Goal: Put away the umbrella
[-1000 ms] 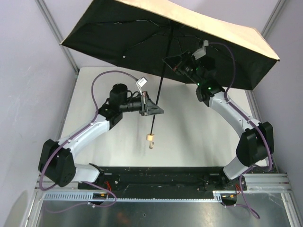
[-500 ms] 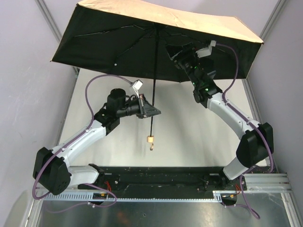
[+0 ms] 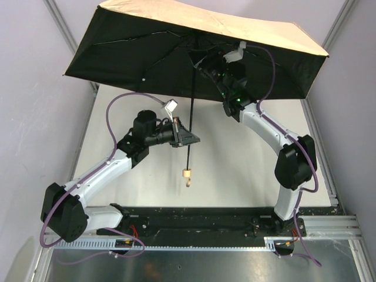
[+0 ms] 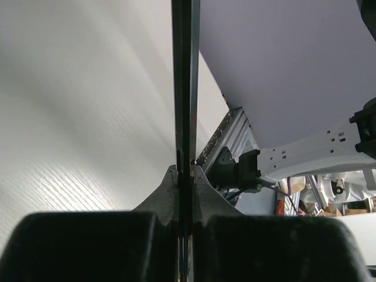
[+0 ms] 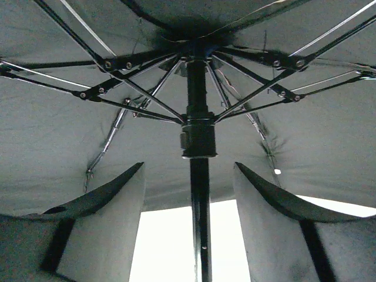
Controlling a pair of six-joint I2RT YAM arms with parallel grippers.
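Umbrella [image 3: 147, 53] is open, up above the tabletop [image 3: 235, 164]. Left end effector [image 3: 189, 138] is clamped tight on the shaft [image 3: 191, 114], handle [image 3: 186, 173] hanging below. Right end effector [image 5: 189, 167] is wide under the canopy, its 2 fingers [image 5: 111, 235] straddling the shaft just below the runner [image 5: 198, 138], gaps on both sides.

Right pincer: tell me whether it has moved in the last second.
Yes. Over the table's middle, the right pincer has swung left and away from the bases, and now stands open around the umbrella shaft.
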